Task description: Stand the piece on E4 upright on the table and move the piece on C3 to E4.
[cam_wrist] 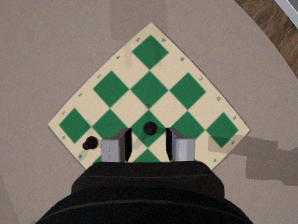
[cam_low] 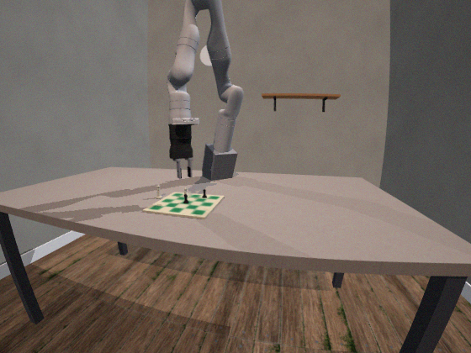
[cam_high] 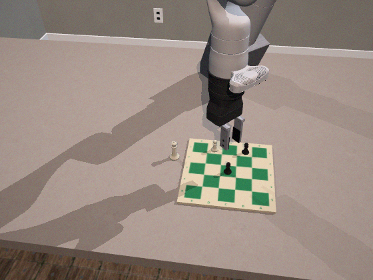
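Observation:
The green and cream chessboard point(cam_high: 228, 175) lies on the table. A black pawn point(cam_high: 227, 168) stands upright on the board's centre square. A white rook point(cam_high: 174, 151) stands upright on the table just left of the board's far left corner. My gripper point(cam_high: 231, 144) hangs well above the board, pointing down, partly open with nothing between its fingers. In the wrist view the gripper point(cam_wrist: 148, 152) frames the centre black pawn point(cam_wrist: 150, 128) far below. The squares of the left column hold no piece.
A white pawn point(cam_high: 215, 146) and a second black pawn point(cam_high: 245, 149) stand upright on the board's far row. The arm's base point(cam_low: 219, 165) stands on the table behind the board. The board also shows in the exterior view point(cam_low: 183, 204).

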You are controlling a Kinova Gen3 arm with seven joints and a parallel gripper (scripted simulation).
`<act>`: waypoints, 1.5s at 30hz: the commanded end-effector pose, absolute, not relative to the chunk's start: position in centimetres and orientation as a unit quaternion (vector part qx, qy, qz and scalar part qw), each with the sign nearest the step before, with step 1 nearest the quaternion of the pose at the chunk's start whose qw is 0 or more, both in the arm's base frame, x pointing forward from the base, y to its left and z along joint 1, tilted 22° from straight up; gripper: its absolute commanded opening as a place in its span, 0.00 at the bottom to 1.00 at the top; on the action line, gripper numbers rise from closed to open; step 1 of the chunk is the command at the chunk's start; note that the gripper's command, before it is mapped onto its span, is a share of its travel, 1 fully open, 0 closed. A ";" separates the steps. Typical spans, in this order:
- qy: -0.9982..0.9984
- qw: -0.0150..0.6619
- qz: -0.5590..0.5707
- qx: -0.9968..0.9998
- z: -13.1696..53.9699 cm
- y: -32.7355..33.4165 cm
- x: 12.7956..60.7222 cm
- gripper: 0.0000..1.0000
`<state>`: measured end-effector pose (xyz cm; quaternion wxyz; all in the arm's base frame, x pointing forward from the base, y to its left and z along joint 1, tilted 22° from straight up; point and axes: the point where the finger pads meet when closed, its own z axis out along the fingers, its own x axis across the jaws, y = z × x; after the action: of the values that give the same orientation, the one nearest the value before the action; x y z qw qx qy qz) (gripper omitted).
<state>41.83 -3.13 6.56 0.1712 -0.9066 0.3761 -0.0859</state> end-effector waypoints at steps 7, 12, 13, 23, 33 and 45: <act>0.376 0.171 -0.087 -0.906 6.5 -3.1 41.9 0.68; 0.376 0.171 -0.086 -0.907 6.2 -3.0 42.0 0.68; 0.376 0.171 -0.086 -0.907 6.1 -3.0 42.0 0.68; 0.376 0.171 -0.086 -0.907 5.2 -2.8 42.3 0.68; 0.376 0.171 -0.086 -0.907 3.8 -2.4 42.8 0.68; 0.376 0.171 -0.086 -0.907 2.5 -2.1 43.2 0.68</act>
<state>43.26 -2.23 2.91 0.1701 -0.9066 0.3757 -0.0899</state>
